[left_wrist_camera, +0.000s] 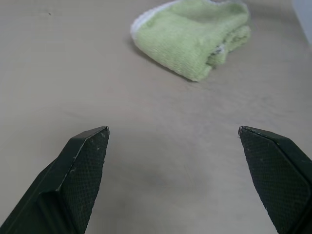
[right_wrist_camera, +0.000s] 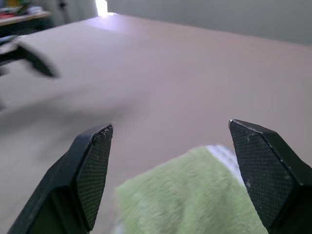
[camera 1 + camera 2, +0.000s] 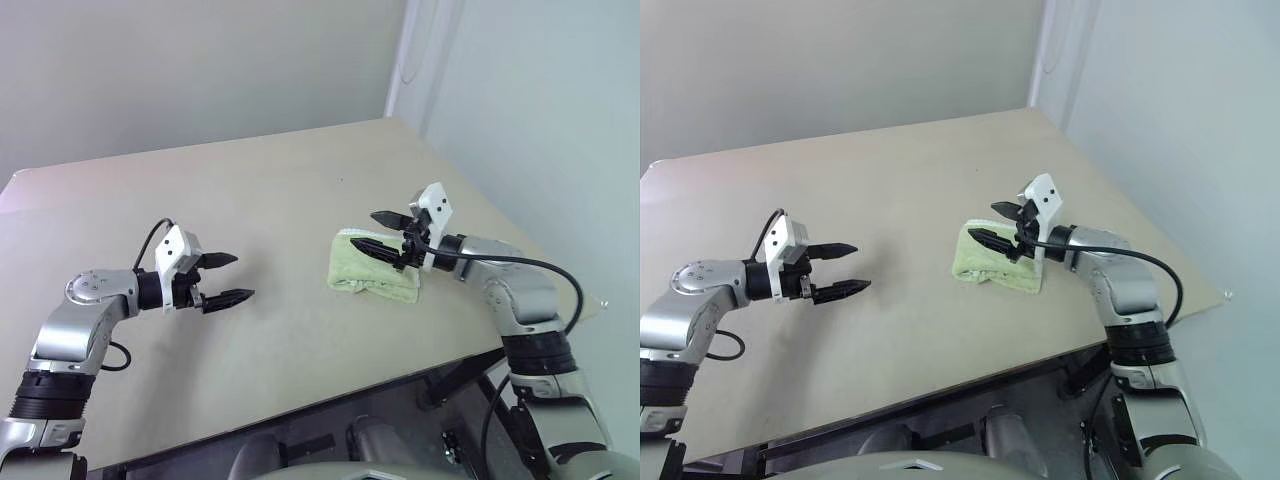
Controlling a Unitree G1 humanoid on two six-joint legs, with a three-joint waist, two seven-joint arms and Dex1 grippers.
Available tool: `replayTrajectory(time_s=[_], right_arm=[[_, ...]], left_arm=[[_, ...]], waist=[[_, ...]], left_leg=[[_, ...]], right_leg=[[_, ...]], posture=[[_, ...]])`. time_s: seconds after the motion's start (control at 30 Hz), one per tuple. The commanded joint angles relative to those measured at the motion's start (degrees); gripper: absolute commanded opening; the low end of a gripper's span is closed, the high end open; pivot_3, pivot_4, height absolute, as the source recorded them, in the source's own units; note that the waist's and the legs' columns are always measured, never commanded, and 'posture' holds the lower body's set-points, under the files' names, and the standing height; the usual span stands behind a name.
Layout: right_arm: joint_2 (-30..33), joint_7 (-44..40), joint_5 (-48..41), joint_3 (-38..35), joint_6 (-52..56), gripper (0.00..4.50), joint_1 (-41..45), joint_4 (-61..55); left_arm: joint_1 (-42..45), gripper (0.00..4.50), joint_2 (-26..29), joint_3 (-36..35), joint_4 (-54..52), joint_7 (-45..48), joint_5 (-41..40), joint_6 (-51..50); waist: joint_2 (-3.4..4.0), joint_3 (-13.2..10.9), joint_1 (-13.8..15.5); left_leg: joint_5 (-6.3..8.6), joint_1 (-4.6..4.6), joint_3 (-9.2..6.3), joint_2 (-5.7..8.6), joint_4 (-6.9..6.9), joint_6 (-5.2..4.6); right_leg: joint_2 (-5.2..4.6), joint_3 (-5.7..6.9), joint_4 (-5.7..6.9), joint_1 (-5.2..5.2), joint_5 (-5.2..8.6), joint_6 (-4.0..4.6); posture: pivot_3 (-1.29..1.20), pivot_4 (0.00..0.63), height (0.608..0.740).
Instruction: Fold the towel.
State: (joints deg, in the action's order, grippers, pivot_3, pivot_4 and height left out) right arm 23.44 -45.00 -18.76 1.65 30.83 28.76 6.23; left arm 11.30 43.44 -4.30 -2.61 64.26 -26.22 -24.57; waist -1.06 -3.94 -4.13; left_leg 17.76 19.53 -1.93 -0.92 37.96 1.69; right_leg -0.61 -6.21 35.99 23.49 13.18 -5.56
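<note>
We've got a plain beige table (image 3: 300, 190) here; the only thing lying on it is the light-green towel (image 3: 372, 270), folded into a lumpy bundle toward the right side.

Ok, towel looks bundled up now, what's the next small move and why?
Probably draw the right gripper back clear of the towel: its jaws stand open above the cloth, gripping nothing, and the towel already lies folded on the table. The left gripper is open, well apart.
</note>
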Motion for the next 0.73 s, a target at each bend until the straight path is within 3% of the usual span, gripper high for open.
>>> replayTrajectory(time_s=[0.03,0.4,0.5,0.73], right_arm=[[-1.28,1.44,3.26,1.98,-4.11,3.96,1.77,5.01],[-7.4,6.78,15.76,9.82,-16.53,3.96,4.81,25.71],[-6.51,3.91,13.38,8.47,-16.14,3.96,4.26,20.14],[-1.41,-6.21,-6.54,-1.01,1.21,3.96,4.21,-6.52]], left_arm=[[-0.59,4.5,0.46,-2.71,-4.1,-0.61,-2.68,-1.42],[-1.27,4.5,0.34,-3.25,-5.54,-3.08,-2.63,-1.55],[-2.67,4.5,1.02,-4.26,-5.49,-3.97,-2.17,-0.93],[-5.01,4.5,2.76,-6.44,-5.63,-3.94,-2.78,-1.54]], waist=[[0.0,0.0,0.03],[-0.07,0.06,-1.87],[-0.08,0.07,-2.49],[0.06,-0.03,-2.83]], left_leg=[[0.0,0.04,0.0,0.01,0.0,0.0],[0.0,-0.13,-0.02,0.0,0.01,0.0],[0.0,-0.15,-0.03,0.0,0.01,0.01],[0.0,0.02,-0.1,-0.01,-0.04,0.0]], right_leg=[[-0.02,0.0,-0.02,0.02,0.0,0.0],[0.01,-0.01,0.05,-0.11,-0.01,0.0],[0.0,-0.01,0.05,-0.13,-0.01,0.0],[0.0,0.02,0.06,0.04,-0.01,-0.03]], posture=[[0.0,0.0,0.74],[0.0,0.0,0.74],[0.0,0.0,0.74],[0.0,0.0,0.74]])
